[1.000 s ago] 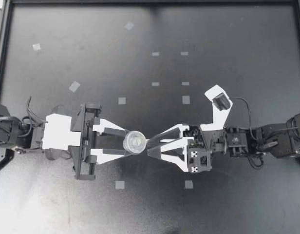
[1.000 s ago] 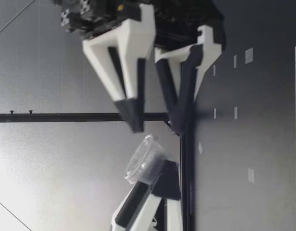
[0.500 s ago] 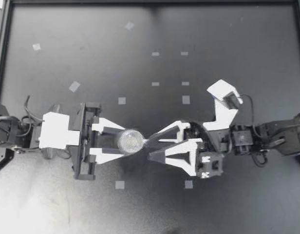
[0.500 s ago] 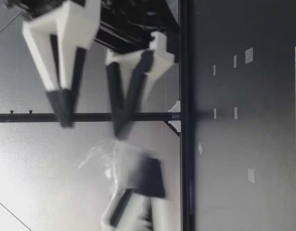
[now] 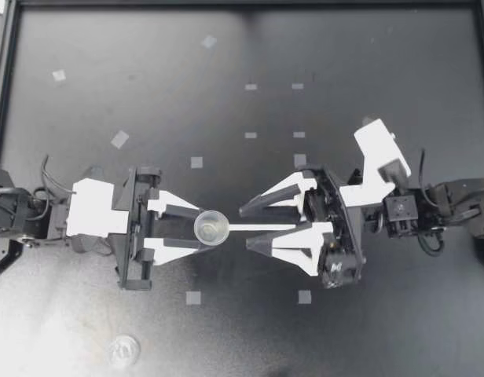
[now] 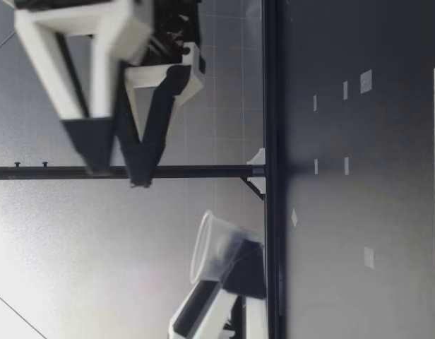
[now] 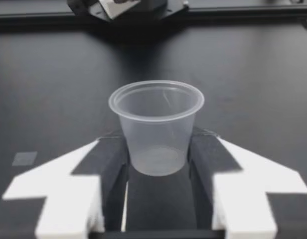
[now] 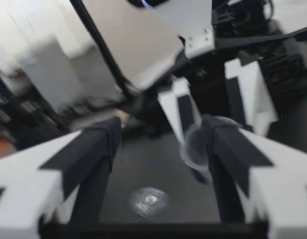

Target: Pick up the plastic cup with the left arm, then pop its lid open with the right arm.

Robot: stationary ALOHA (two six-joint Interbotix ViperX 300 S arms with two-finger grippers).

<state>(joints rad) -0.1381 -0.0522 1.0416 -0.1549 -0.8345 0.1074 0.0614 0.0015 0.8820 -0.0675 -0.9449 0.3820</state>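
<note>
**Examiner:** What is recorded of the held item?

**Inspector:** A small cup [image 5: 211,228] of thin clear plastic is noted, round, tapering to its base, with a rolled rim. It is pinched low on its wall from two sides by the black-tipped fingers of the left gripper [image 5: 203,228], left of the table's centre. In the left wrist view the cup [image 7: 156,127] is seen mouth up between those fingers. In the low view the cup [image 6: 214,247] is nearly upright; its base is clear of the table.

**Examiner:** And around it?

**Inspector:** The right gripper [image 5: 246,228] is found just beside the cup, apart from it, with its white, black-tipped fingers spread wide. In the low view it [image 6: 118,175] is held higher than the cup. The table [image 5: 383,47] is matt black and marked with small pale tape squares [image 5: 196,162]. A round clear piece [image 5: 124,349] is lying on it near the front edge, well apart from both grippers. The same piece [image 8: 149,201] is seen under the right gripper's spread fingers in its wrist view.

**Examiner:** What is changed?

**Inspector:** A second ago the right gripper's fingers were already spread wide, with the tips at the cup's rim. They have since been raised and turned. The cup, then tilted, has been brought nearly upright. The clear piece was not seen on the table in either earlier top view.
</note>
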